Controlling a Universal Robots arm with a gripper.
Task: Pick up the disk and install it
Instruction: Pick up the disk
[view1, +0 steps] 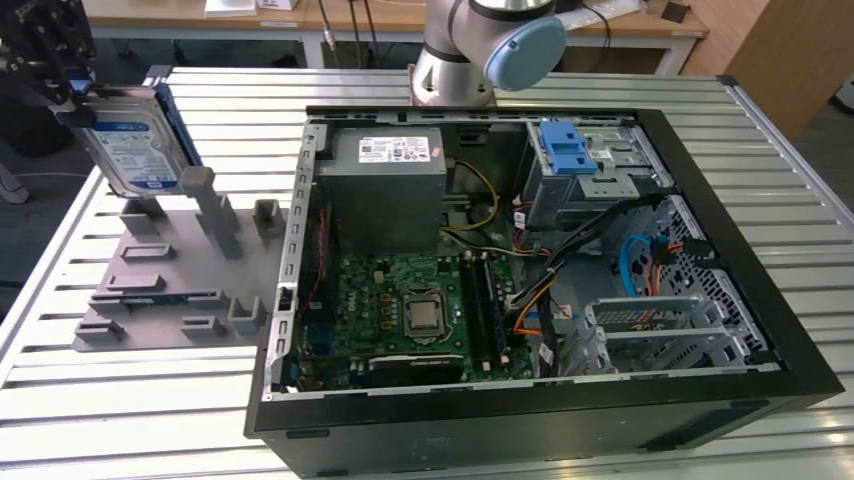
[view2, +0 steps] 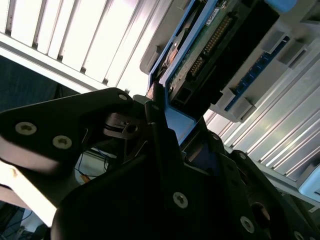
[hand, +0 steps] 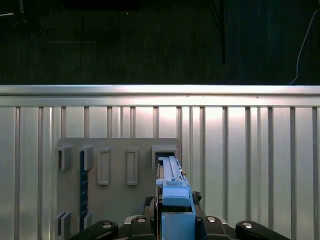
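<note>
The disk (view1: 134, 148), silver with a blue-and-white label and blue rails, hangs upright just above the grey holder block (view1: 174, 280) at the exterior view's left. My gripper (view1: 74, 92) is shut on its upper end. In the first wrist view the disk (hand: 172, 192) is edge-on, with its blue rail between my fingers (hand: 150, 204) and the holder block (hand: 115, 200) beneath it. In the second wrist view the disk's green circuit board and blue rail (view2: 200, 45) run away from my gripper (view2: 167, 117).
An open computer case (view1: 747, 300) lies on the slatted metal table (view1: 134, 400), to the exterior view's right of the holder. It holds a motherboard (view1: 414, 315), a grey box with a white sticker (view1: 387, 170) and a metal cage with a blue latch (view1: 574, 155). The arm's base (view1: 467, 50) stands behind the case.
</note>
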